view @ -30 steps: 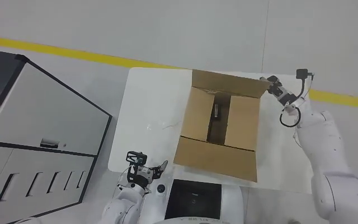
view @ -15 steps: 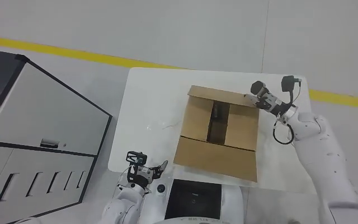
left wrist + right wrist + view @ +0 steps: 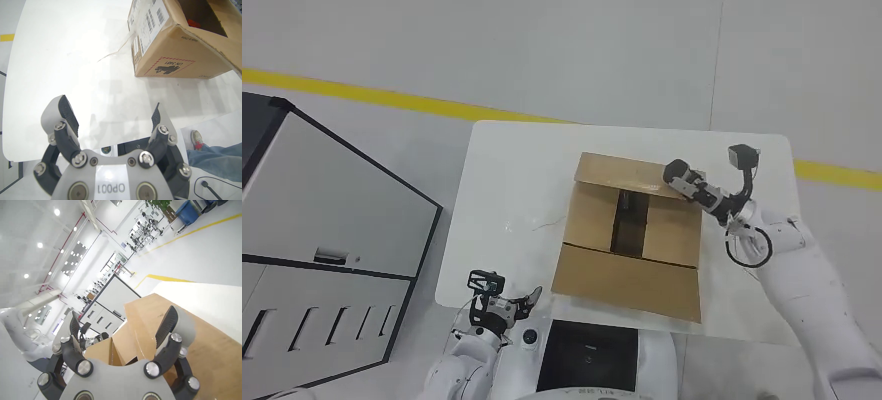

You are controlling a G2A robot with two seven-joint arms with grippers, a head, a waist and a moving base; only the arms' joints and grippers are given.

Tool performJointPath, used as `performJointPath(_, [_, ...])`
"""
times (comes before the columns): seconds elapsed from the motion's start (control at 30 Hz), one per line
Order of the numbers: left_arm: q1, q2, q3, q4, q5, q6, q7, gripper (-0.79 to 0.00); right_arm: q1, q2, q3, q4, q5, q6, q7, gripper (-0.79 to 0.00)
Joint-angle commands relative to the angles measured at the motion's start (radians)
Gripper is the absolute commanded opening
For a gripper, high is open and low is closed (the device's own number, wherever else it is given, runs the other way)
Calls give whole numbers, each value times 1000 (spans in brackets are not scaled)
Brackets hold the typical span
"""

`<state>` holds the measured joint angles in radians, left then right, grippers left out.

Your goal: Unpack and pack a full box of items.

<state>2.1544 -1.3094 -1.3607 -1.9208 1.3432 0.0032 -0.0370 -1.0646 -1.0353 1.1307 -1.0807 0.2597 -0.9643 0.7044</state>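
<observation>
**A:** White table (image 3: 512,190), grey floor and a yellow line (image 3: 362,95) behind it. Where does your brown cardboard box (image 3: 627,280) stand?

**B:** You have it near the middle of the table. Two side flaps are folded inward, with a dark gap between them.

**A:** And your right gripper (image 3: 674,172)?

**B:** It sits over the box's far flap (image 3: 622,170), its forearm angled in across the far right corner, jaws apart. Your left gripper (image 3: 111,115) hangs at the table's near edge, well apart from the box, jaws spread wide.
</observation>
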Motion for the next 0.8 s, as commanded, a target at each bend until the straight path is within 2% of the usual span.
performJointPath(0.0, [0, 0, 0, 0, 0, 0, 0, 0, 13, -1, -16, 21, 87, 43, 74, 0])
performJointPath(0.13, [0, 0, 0, 0, 0, 0, 0, 0, 35, -1, -28, 55, 175, 134, 170, 0])
performJointPath(0.27, [0, 0, 0, 0, 0, 0, 0, 0, 56, 1, -32, 74, 169, 190, 229, 0])
performJointPath(0.5, [-2, 0, 0, 0, 1, 0, 0, 0, 57, -2, -36, 74, 136, 209, 220, 0])
performJointPath(0.77, [-42, 3, 28, -22, 35, -22, -8, 0, 48, -1, -31, 57, 130, 212, 235, 0])
